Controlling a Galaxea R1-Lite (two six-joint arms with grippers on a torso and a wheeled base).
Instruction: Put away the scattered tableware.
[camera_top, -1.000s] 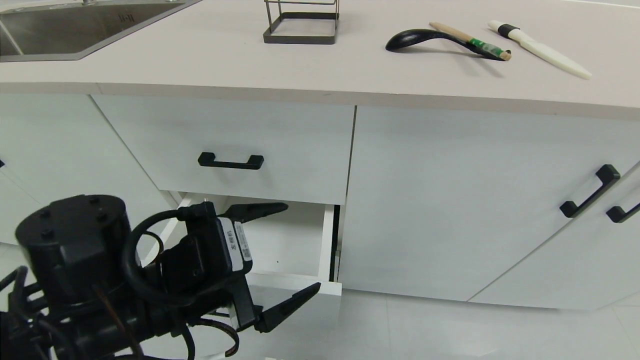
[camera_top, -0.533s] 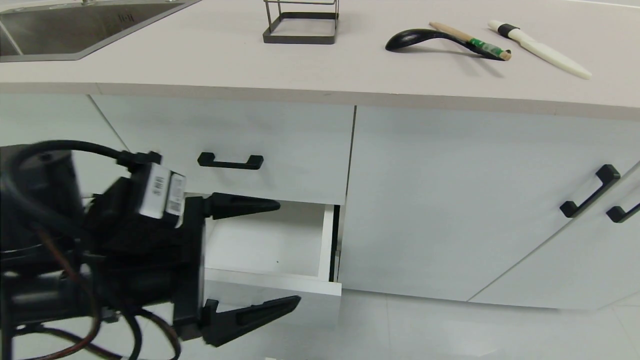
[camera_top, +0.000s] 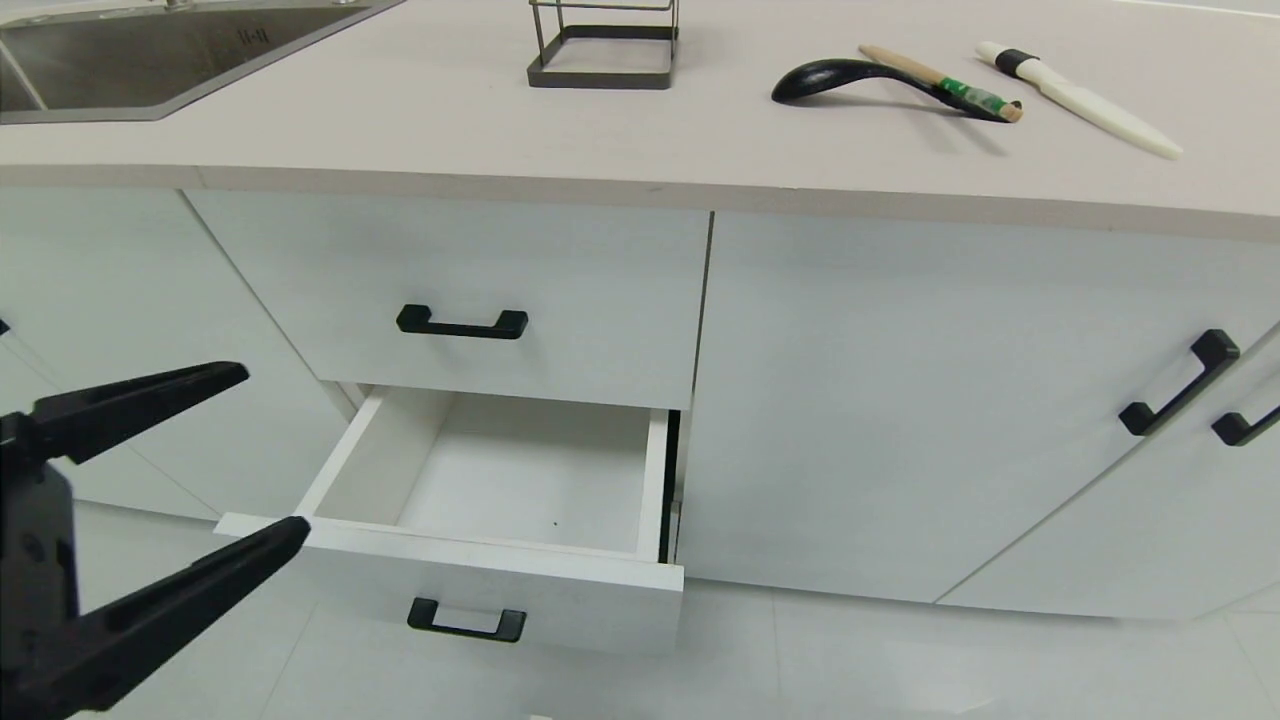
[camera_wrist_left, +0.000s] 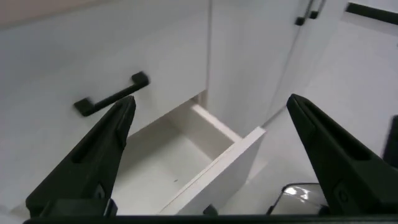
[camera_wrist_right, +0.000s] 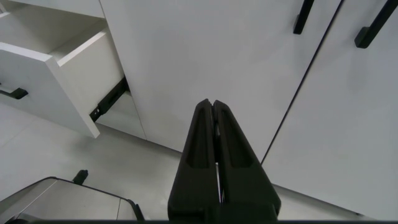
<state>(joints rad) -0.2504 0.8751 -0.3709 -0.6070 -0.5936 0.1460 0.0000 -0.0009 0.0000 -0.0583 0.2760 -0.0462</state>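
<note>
On the bench (camera_top: 400, 130), toward its right end, the scattered tableware is laid out. A black ladle (camera_top: 830, 76) is seen with its handle crossed against a wooden stick (camera_top: 900, 62) that carries a green band, the two touching at that end. A white utensil (camera_top: 1090, 105) with a black band is set just beside them, farther right. A dark wire rack (camera_top: 603, 70) is stood near the middle of the bench, and a steel sink (camera_top: 150, 50) is let into its left end.

Below the bench, an upper drawer with a black handle (camera_top: 462, 323) is kept closed, while the lower drawer (camera_top: 560, 590) beneath it is pulled out, its white floor exposed.

The left gripper (camera_top: 275, 448) is held low, left of the pulled-out drawer, with its fingers spread wide. The right gripper (camera_wrist_right: 213, 106) is held before the white cabinet doors (camera_wrist_right: 205, 50) to the right of that drawer, with its fingers pressed tightly together and gripping no object.
</note>
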